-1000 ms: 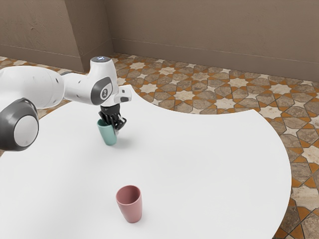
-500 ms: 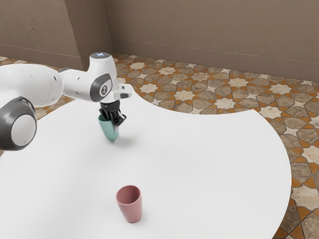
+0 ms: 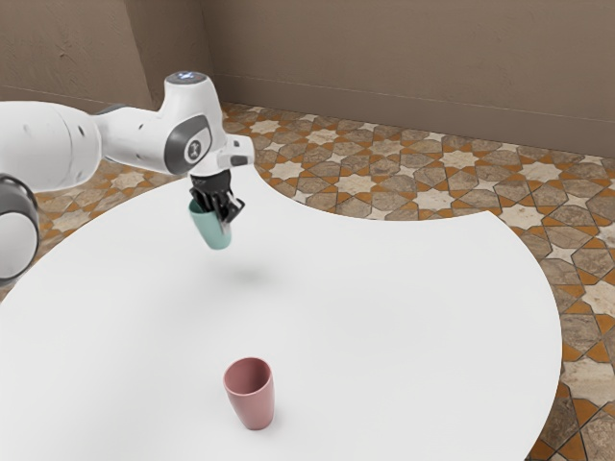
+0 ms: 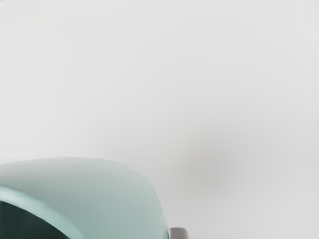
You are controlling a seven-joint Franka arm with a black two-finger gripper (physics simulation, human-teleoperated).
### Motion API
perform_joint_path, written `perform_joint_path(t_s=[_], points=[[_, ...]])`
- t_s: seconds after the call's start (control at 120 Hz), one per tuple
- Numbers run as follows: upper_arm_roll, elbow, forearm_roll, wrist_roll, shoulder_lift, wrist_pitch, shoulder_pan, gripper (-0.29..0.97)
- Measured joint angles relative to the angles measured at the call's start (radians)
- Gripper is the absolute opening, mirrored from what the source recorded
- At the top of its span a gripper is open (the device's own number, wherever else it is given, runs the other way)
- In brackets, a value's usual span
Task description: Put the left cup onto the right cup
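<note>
Exterior view: my gripper (image 3: pixel 219 213) clamps the teal cup (image 3: pixel 209 230) at its rim, holding it clear of the white table (image 3: pixel 413 317), well apart from the pink cup (image 3: pixel 250 392) and beyond it. The cup's long axis is near upright, mouth up, base tipped toward the exterior view's right.

Wrist view: the teal cup (image 4: pixel 84 194) hangs just under my hand, above the white table (image 4: pixel 159 74).

The pink cup (image 3: pixel 250 392) stands upright on the white table (image 3: pixel 413 317), with bare tabletop on every side of it and open air above its mouth. Beyond the pink cup and well apart from it, the teal cup (image 3: pixel 210 228) hangs clear of the surface, clamped in the gripper (image 3: pixel 219 209), with the arm (image 3: pixel 115 144) behind. The stretch between the cups is open tabletop.
</note>
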Motion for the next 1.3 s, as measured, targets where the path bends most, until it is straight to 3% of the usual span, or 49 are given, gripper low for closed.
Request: perform_joint_path(t_s=[0.417,0.967,1.3], points=[[-0.050,-0.196,0.032,-0.089,-0.203,-0.028,-0.022,-0.10],[-0.165,-0.347,0.081,-0.275,-0.361,-0.068,-0.023,-0.10],[-0.234,-0.526,0.085,-0.414,-0.505,-0.077,-0.023,-0.10]])
